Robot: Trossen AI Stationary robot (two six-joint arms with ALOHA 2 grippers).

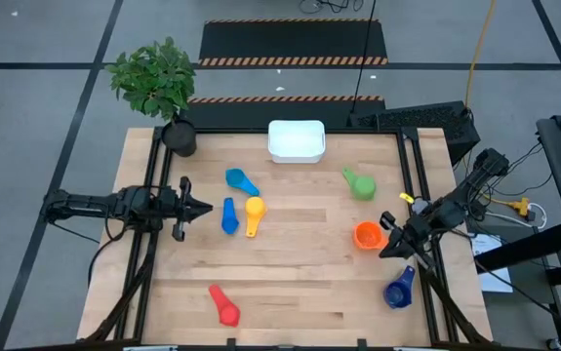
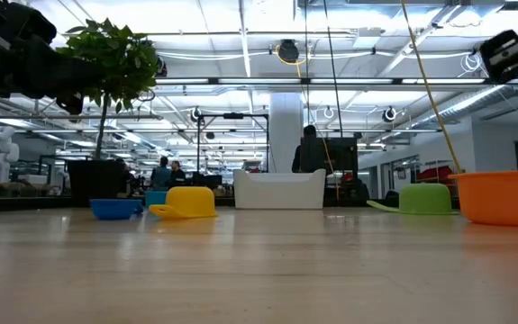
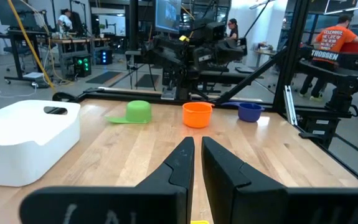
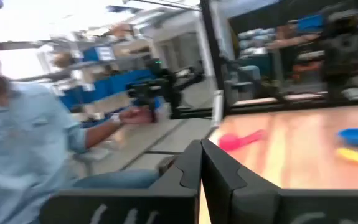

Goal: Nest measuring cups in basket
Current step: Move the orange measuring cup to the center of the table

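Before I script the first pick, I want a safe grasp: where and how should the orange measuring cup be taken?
Grip the orange measuring cup by its rim wall, coming from above: it sits upright with its mouth open upward, clear of its neighbours. The right gripper, shut, is well above the table.

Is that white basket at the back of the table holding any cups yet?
Empty. From above, the white basket shows only its bare white inside, and the coloured cups all lie out on the wooden table.
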